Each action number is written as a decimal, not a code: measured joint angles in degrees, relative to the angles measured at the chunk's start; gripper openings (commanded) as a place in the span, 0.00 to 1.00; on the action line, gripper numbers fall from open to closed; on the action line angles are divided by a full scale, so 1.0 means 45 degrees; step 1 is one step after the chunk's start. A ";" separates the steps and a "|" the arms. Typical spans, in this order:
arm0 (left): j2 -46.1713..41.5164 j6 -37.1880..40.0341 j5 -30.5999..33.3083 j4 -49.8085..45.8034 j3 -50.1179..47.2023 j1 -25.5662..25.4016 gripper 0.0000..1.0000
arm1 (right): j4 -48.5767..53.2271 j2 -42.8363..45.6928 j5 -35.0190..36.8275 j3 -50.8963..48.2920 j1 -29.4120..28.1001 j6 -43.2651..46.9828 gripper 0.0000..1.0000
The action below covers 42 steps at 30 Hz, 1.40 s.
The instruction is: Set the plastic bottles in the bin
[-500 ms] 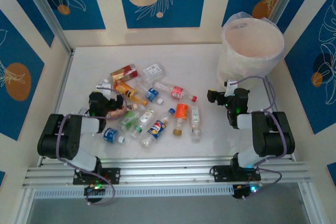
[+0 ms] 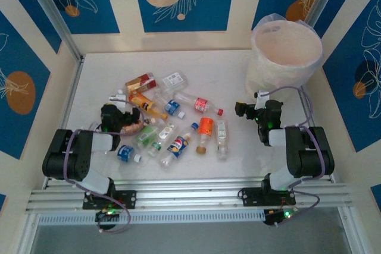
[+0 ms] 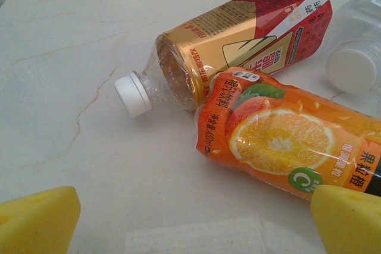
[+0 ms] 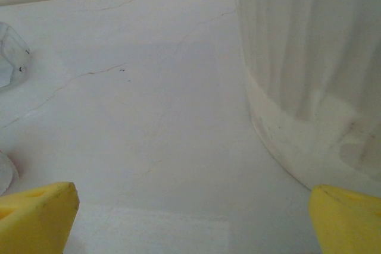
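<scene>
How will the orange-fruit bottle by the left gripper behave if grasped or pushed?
The orange-fruit bottle looks crumpled: probably thin-walled, light, yielding when squeezed. Lying on its side, it may roll if nudged. It seems to touch the gold-and-red bottle, which would likely shift too.

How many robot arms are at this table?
2. The left arm is bolted near left, reaching toward the plastic bottles; the right arm near right, reaching toward the bin. None seems hidden.
</scene>
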<state>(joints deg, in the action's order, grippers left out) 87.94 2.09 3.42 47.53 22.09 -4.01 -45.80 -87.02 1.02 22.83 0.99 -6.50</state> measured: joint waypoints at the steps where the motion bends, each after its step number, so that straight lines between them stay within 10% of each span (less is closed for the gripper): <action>1: 0.0000 0.0000 0.0000 0.0000 0.0000 0.0000 0.99 | 0.0000 0.0000 0.0000 0.0000 0.0000 0.0000 0.99; 24: -0.0724 -0.0019 0.0010 -0.0894 0.0199 -0.0005 1.00 | 0.0233 0.0000 0.0000 0.0087 0.0000 0.0000 0.99; 42: -0.4877 -0.0447 0.0044 -0.3580 0.0418 0.0000 1.00 | 0.7271 0.5037 0.1583 0.2803 -0.1365 -0.0452 0.99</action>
<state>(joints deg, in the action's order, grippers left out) 66.00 0.08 3.62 31.42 23.97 -4.01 -13.08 -64.36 8.14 35.44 -5.15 -8.54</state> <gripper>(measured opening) 0.995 0.992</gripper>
